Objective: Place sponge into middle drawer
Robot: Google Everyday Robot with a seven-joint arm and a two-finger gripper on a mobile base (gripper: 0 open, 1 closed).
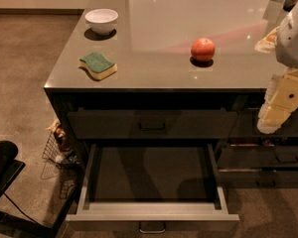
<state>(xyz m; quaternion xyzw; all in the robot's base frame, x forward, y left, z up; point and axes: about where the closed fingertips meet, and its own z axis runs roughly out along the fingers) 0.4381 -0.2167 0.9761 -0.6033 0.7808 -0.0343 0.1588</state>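
The sponge, green on top of pale yellow foam, lies on the grey countertop near its front left corner. The middle drawer stands pulled out below the counter, with pale grey sides and front rim and a dark floor with nothing in it. My gripper hangs at the right edge of the view, below the white arm housing, in front of the counter's right end. It is far to the right of the sponge and above and to the right of the open drawer. It holds nothing that I can see.
A white bowl sits at the counter's back left. A red-orange round fruit sits mid-right. A shut dark drawer front is above the open drawer, narrower drawers to its right. A wire basket and a black object stand on the floor at left.
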